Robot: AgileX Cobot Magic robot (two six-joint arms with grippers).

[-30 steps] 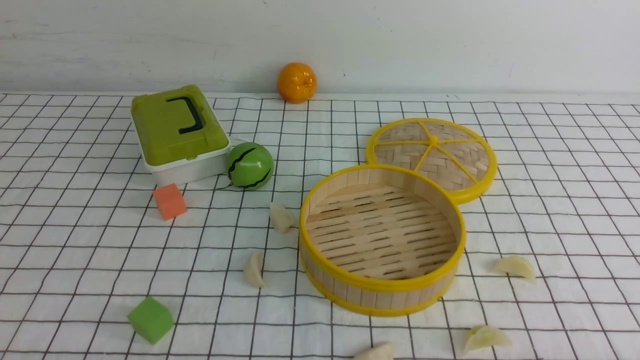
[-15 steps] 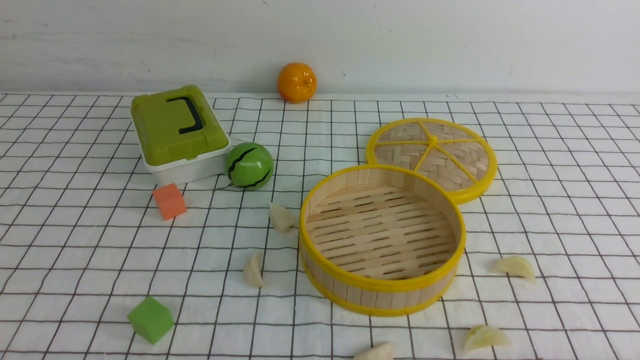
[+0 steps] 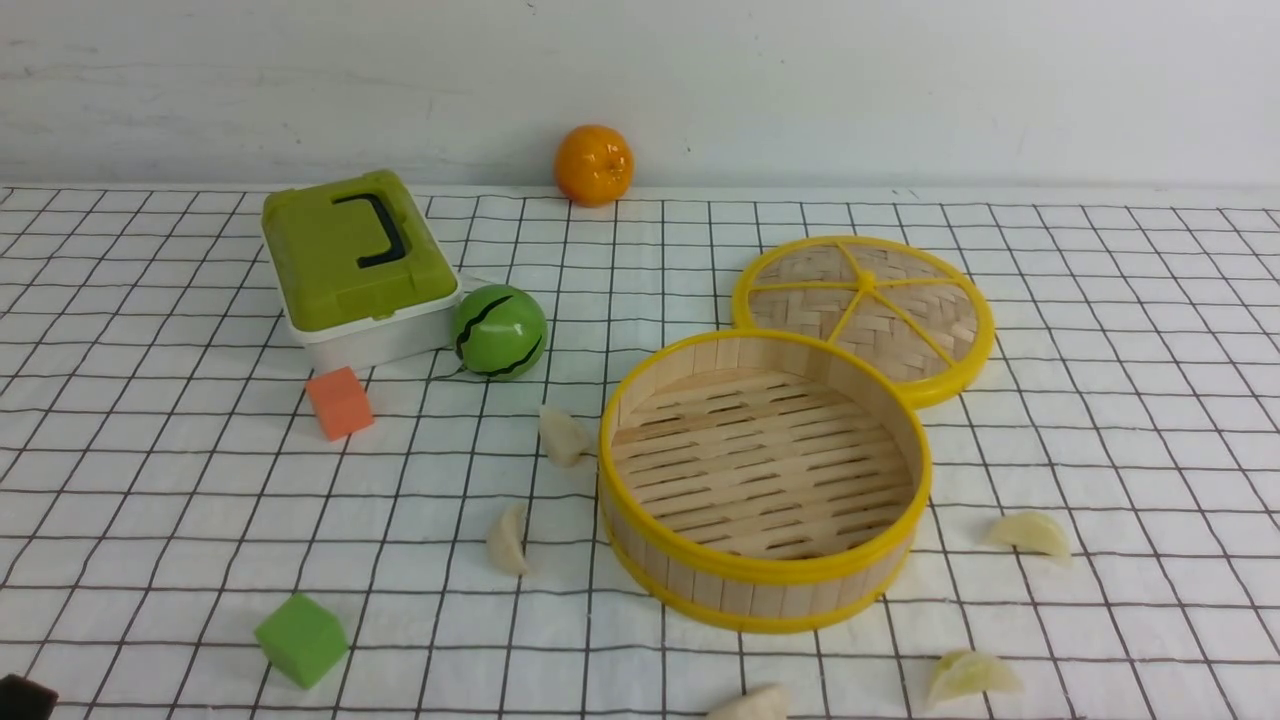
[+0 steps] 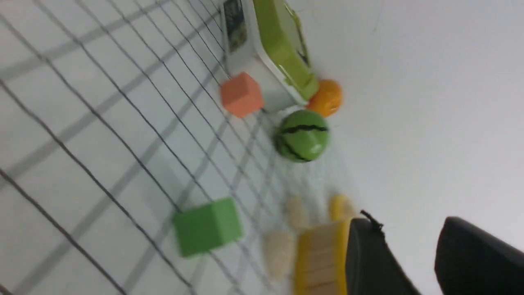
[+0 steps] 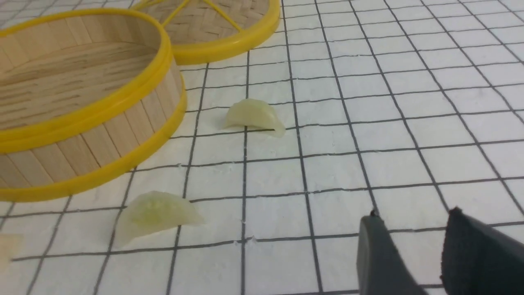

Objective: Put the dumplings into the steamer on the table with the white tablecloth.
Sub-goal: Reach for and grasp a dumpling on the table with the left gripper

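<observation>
Bamboo-slat round steamer with yellow rims [image 3: 760,590] sits on the white grid-lined tablecloth [image 3: 150,500], five small crescent dumplings [image 3: 509,538] scattered on the cloth around it. Jaws of the right gripper [image 5: 413,223] stand parted, holding nothing; the left gripper [image 4: 409,233], blurry, seemingly likewise.

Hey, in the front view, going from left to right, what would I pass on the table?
Green cube → green ball → orange → steamer → yellowish dumpling farthest right.
</observation>
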